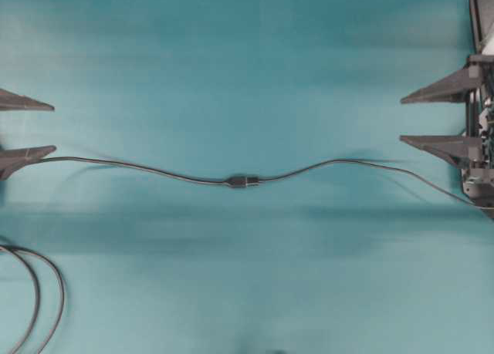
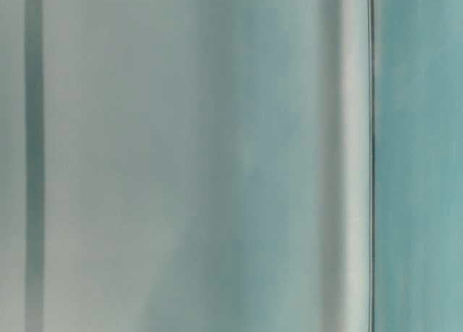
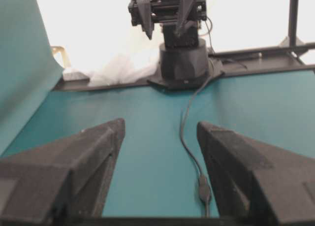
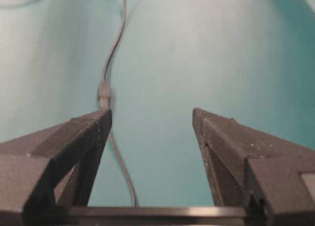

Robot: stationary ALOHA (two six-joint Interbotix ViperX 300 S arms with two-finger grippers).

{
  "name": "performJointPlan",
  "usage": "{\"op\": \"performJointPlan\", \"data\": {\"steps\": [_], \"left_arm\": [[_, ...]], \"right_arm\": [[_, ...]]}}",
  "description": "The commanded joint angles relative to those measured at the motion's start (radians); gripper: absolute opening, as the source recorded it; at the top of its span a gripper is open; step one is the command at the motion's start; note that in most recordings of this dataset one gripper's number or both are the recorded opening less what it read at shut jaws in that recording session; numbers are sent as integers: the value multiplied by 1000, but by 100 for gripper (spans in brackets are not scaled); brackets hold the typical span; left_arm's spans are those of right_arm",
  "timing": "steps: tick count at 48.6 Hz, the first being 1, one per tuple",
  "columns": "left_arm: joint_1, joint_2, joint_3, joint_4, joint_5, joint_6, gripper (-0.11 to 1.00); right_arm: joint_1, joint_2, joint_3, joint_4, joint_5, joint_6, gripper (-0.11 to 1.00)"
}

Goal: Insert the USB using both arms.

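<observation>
The USB lies near the middle of the teal table, and from above it already looks seated: plug and socket read as one short dark lump with a thin cable running out toward nine o'clock and another toward three. Its long axis follows that same nine-to-three line, the line between my two hands. I cannot see any silver tip showing at the joint, so my judgement is that the insertion is done or very nearly so.

My left gripper sits at the far nine o'clock edge of the overhead view, fingers pointing toward three, spread wide with nothing between them. The cable's end passes just by my lower finger there — touching or merely beside it, I cannot tell. My right gripper is at the three o'clock edge, fingers pointing toward nine, equally wide and empty. Both are well apart from the joint, at much the same remove.

From my left wrist the joint lies low at about five o'clock, just inside my right-hand finger. From my right wrist it sits at about nine to ten o'clock, just above the tip of the left-hand finger — off my centreline in both views. The table-level view is a blur and tells me nothing.
</observation>
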Motion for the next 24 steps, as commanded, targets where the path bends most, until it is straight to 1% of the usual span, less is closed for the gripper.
{"op": "performJointPlan", "data": {"steps": [1, 9, 18, 24], "left_arm": [[-3, 6, -11, 2, 20, -8, 76], [-3, 12, 17, 2, 69, -6, 76], [9, 17, 37, 2, 132, -6, 76], [9, 17, 41, 2, 140, -11, 76]], "right_arm": [[0, 14, 6, 5, -9, 0, 74], [0, 15, 28, 3, -2, -8, 74], [-2, 14, 28, 3, 84, -9, 74], [-2, 14, 28, 3, 97, -9, 74]]}}
